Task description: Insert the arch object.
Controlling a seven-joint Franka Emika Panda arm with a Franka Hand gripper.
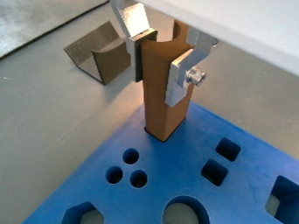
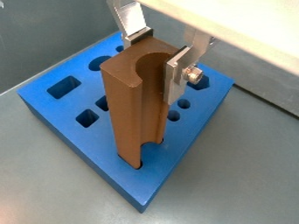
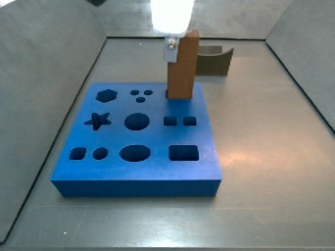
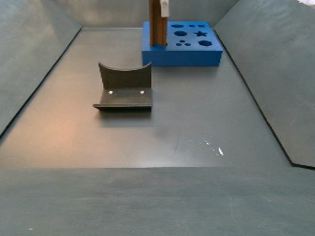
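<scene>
My gripper (image 1: 160, 57) is shut on the arch object (image 1: 162, 101), a tall orange-brown bar with a curved notch in its top end, and holds it upright. Both show in another wrist view, the gripper (image 2: 158, 54) near the top of the bar (image 2: 135, 109). The bar's lower end meets the blue board (image 1: 176, 179) close to one edge; it sits in a hole. In a side view the gripper (image 3: 171, 44) holds the bar (image 3: 183, 69) at the board's (image 3: 118, 137) far edge. It also shows in another side view (image 4: 159, 32).
The blue board (image 2: 111, 166) has several cut-out holes of different shapes. The dark fixture (image 4: 123, 88) stands on the grey floor apart from the board (image 4: 185, 55), and shows behind the bar (image 3: 214, 61) and in a wrist view (image 1: 100, 52). Grey walls enclose the floor.
</scene>
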